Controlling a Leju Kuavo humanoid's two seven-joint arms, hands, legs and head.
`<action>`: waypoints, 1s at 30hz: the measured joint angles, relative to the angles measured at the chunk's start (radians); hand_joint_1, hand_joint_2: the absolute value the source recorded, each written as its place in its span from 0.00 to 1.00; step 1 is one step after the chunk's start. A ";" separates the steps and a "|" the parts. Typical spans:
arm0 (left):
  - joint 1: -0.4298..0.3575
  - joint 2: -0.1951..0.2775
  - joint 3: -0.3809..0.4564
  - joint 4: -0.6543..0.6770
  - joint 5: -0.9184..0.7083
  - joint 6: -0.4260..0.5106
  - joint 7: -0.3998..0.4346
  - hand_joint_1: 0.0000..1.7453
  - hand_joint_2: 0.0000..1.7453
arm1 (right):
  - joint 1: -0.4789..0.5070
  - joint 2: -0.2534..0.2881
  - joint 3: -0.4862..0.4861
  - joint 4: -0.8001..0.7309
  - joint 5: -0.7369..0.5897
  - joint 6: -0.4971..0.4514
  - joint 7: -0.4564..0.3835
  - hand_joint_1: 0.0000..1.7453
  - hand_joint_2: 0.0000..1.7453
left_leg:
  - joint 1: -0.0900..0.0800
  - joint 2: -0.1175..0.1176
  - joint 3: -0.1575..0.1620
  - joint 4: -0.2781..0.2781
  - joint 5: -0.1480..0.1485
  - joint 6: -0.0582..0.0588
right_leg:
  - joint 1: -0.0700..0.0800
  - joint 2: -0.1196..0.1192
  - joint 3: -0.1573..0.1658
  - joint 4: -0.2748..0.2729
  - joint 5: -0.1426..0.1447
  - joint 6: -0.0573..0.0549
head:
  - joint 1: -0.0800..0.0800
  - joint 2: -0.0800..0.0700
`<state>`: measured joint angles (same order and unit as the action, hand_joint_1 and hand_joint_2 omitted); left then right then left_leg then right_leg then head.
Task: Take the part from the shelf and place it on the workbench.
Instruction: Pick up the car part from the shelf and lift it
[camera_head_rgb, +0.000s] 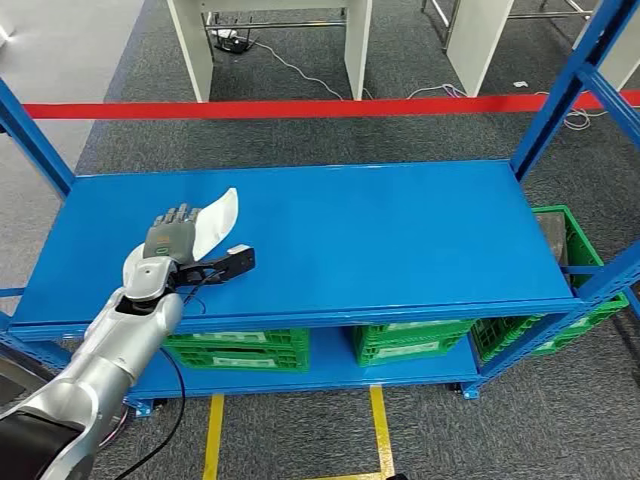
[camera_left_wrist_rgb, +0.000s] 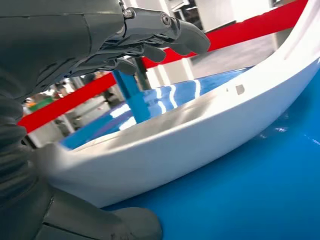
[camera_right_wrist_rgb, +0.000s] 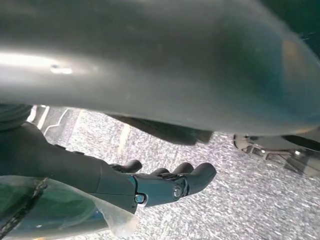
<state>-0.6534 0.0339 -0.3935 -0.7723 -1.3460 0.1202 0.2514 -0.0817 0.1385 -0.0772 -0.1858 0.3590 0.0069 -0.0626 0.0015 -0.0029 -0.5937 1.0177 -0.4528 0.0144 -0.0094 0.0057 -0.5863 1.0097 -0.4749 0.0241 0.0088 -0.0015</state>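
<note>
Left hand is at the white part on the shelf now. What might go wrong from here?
The left hand is around only the middle of the long white part, so a free end may sag or swing when lifted. In the left wrist view its fingers arch above the rim without clear contact, so the grip may slip.

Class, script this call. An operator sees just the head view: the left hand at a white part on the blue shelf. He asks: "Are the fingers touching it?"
Observer: No. The left hand arches its fingers above the white part, with a gap between.
Operator: The thumb?
Observer: It lies under the part.
Operator: The right hand?
Observer: The right hand hangs over grey floor, holding nothing.
</note>
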 joint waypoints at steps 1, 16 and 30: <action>0.001 0.001 0.002 0.002 -0.001 0.001 0.000 0.53 1.00 | 0.000 0.000 0.000 0.000 0.000 0.000 0.000 0.00 0.00 | 0.000 0.000 0.000 -0.001 0.002 -0.003 | 0.001 0.000 -0.001 0.002 0.000 -0.002 | 0.000 0.000; 0.017 0.012 0.064 0.057 0.033 0.017 -0.058 1.00 1.00 | 0.004 0.000 -0.024 0.000 0.003 -0.004 0.000 0.00 0.00 | 0.001 0.000 0.001 0.009 0.005 -0.011 | 0.007 0.000 -0.001 -0.001 0.007 -0.027 | -0.006 0.000; 0.004 0.007 0.069 0.069 0.028 0.023 -0.061 1.00 1.00 | 0.008 -0.005 -0.025 0.000 0.003 -0.005 0.000 0.00 0.00 | 0.006 0.004 0.009 -0.010 0.006 0.004 | -0.009 -0.004 -0.017 0.050 -0.011 0.017 | 0.003 0.000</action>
<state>-0.6494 0.0414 -0.3243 -0.7034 -1.3178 0.1430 0.1904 -0.0736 0.1333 -0.1022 -0.1858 0.3621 0.0018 -0.0630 0.0072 0.0012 -0.5843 1.0075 -0.4467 0.0184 -0.0185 0.0016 -0.6030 1.0601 -0.4855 0.0409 0.0123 -0.0015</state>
